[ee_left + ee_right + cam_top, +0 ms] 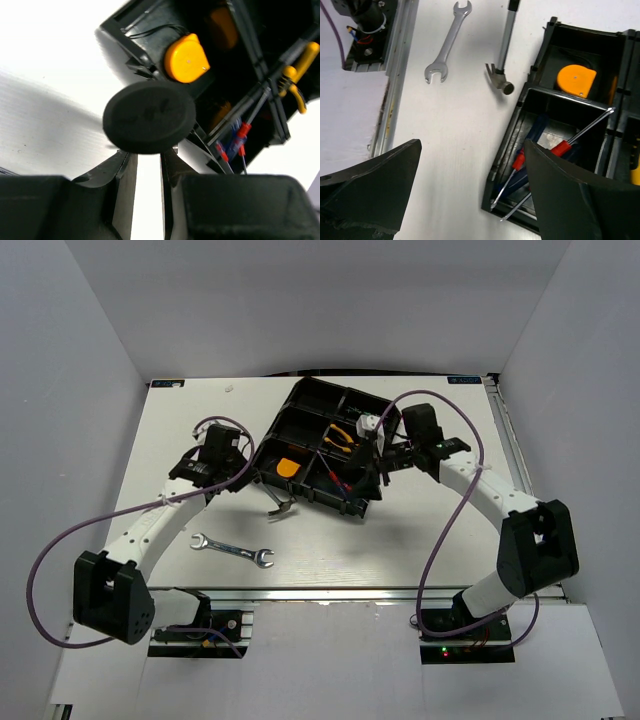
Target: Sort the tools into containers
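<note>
Reaching left arm: is stretching forward from its base, putting the left gripper (255, 480) at the near-left corner of the tray (312, 495).
Right arm: is bending back leftward, the right gripper (383, 462) hanging over the tray's right edge.
Left wrist view: is alone in showing the hammer (149, 117) butt-on, its round black end hiding the fingertips.
Right wrist view: is showing the hammer's steel head just beside the tray wall, with the wrench (447, 42) lying near it on the table.
Left pincer: is clamping the hammer's handle.
Right pincer: is gaping wide, holding nothing.
Tray: is holding the tape measure (288, 469), pliers (343, 438) and screwdrivers (340, 483) in separate compartments.
</note>
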